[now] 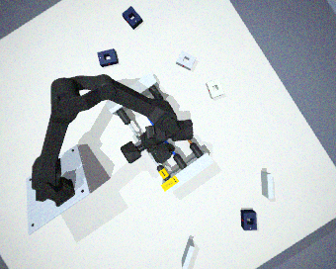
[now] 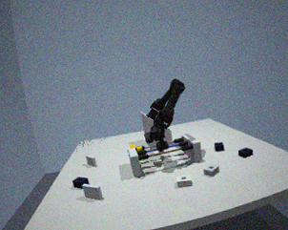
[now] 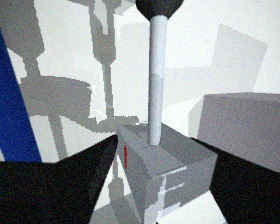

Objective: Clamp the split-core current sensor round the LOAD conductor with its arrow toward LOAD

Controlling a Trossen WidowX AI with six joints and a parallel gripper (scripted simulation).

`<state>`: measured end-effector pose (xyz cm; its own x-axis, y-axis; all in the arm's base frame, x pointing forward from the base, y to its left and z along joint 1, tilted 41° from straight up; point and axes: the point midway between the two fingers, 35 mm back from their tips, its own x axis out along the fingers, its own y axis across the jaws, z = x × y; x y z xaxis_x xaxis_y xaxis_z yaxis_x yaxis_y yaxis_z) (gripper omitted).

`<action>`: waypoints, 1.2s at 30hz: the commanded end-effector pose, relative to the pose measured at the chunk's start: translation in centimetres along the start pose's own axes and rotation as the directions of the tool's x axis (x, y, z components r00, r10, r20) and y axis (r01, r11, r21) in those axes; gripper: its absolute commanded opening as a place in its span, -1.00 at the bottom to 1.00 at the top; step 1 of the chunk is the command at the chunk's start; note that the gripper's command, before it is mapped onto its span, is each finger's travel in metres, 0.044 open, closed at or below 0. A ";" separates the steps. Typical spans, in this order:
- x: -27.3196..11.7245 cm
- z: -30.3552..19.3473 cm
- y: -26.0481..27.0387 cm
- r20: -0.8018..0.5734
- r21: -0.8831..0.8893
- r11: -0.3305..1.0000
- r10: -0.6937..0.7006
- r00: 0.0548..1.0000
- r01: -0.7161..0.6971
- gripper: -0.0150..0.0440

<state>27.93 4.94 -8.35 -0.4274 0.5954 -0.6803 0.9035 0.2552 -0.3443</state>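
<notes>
A grey split-core sensor [image 3: 175, 167] sits around the pale conductor [image 3: 156, 75] [image 1: 132, 124], which enters its top face in the wrist view. Its two halves look together; the latch cannot be made out. A thin red mark shows on its left side, but which way it points is unclear. My gripper [image 3: 152, 140] [image 1: 146, 145] [image 2: 157, 141] is shut on the sensor, one black finger on each side. The sensor is hidden by the arm in the top and exterior views. A yellow marker [image 1: 170, 183] [image 2: 132, 146] stands at one end block, and a yellow tag [image 1: 163, 172] is on the conductor's end; their lettering is unreadable.
A blue conductor [image 3: 17, 110] runs close to the left finger. The end blocks [image 1: 194, 171] [image 2: 135, 164] hold the conductors' black sleeves. Navy blocks [image 1: 108, 57] [image 1: 249, 220], pale blocks [image 1: 215, 89] [image 2: 184, 182] and upright pale plates [image 1: 268, 184] [image 2: 92, 191] stand around the fixture.
</notes>
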 end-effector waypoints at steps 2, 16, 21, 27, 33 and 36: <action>0.3 0.0 0.2 0.000 0.000 1.000 0.001 1.000 -0.001 -0.49; 0.0 0.0 0.0 -0.001 0.001 1.000 -0.002 1.000 0.002 0.45; 0.0 0.0 0.0 -0.001 0.001 1.000 -0.002 1.000 0.002 0.45; 0.0 0.0 0.0 -0.001 0.001 1.000 -0.002 1.000 0.002 0.45; 0.0 0.0 0.0 -0.001 0.001 1.000 -0.002 1.000 0.002 0.45; 0.0 0.0 0.0 -0.001 0.001 1.000 -0.002 1.000 0.002 0.45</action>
<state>27.87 4.94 -8.37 -0.4301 0.5958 -0.6783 0.9022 0.2553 -0.3477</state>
